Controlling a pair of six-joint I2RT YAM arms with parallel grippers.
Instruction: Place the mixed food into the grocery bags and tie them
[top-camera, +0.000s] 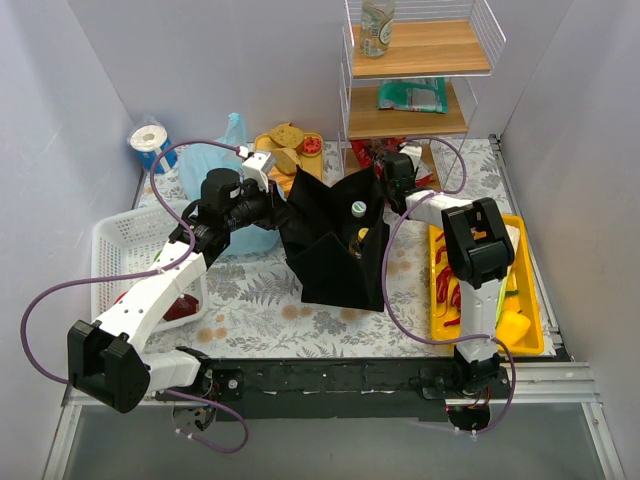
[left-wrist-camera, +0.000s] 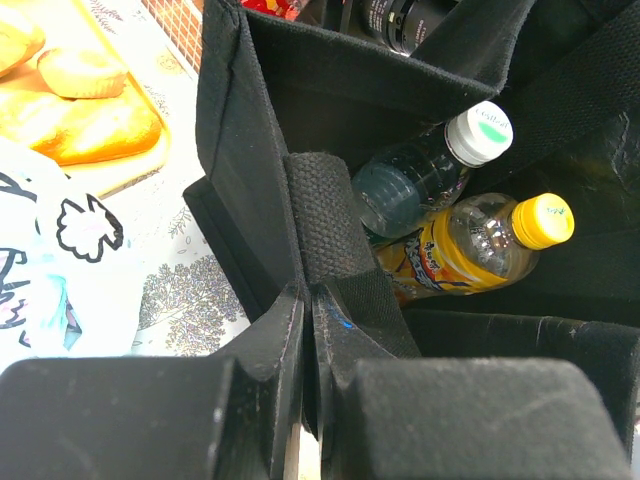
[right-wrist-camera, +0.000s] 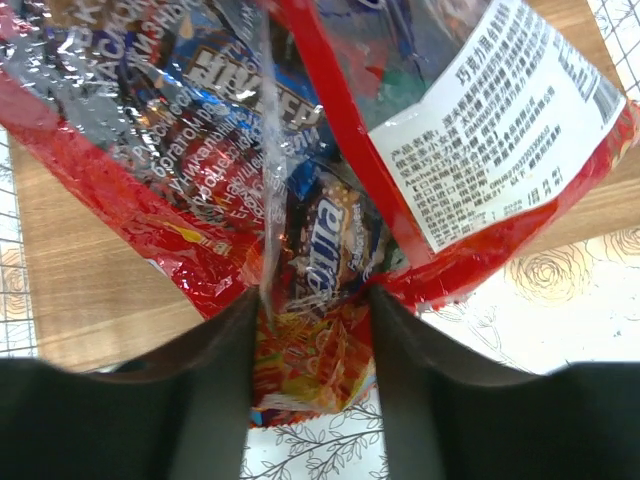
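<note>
Left wrist view first: my left gripper (left-wrist-camera: 308, 305) is pinched tight on the black bag (left-wrist-camera: 250, 150). A woven strap (left-wrist-camera: 325, 215) at the bag's rim is caught between the two fingers (left-wrist-camera: 265, 360), with almost no gap showing. Past the strap, inside the bag, I see two drink bottles lying tilted and touching. A white-capped bottle (left-wrist-camera: 430, 165) with a dark body lies above a yellow-capped bottle (left-wrist-camera: 480, 240) with an orange label. Outside the bag on the left is the light-blue bag (left-wrist-camera: 45, 270) with its black-outlined cartoon prints. Beyond that there is golden bread (left-wrist-camera: 95, 125) on a yellow board (left-wrist-camera: 150, 165).

On the right wrist camera, my right gripper (right-wrist-camera: 310, 335) is part-way closed, clamping the lower edge of the red snack packet (right-wrist-camera: 180, 170). Crumpled foil bulges between the fingers (right-wrist-camera: 205, 370), and both press into it. The packet fills most of that view, with a white printed label (right-wrist-camera: 500, 130) on its right side. Behind it I can make out a wooden shelf (right-wrist-camera: 70, 270) and the flowered tablecloth (right-wrist-camera: 530, 310).

From the top camera, the black bag stands open mid-table. The left arm reaches the bag's left edge, and the light-blue bag is just behind that arm. The right arm reaches to the foot of the shelf rack (top-camera: 440, 120) behind the black bag. A yellow tray (top-camera: 535, 315) lies beside that arm, and a white basket (top-camera: 110, 235) sits at the far left.
</note>
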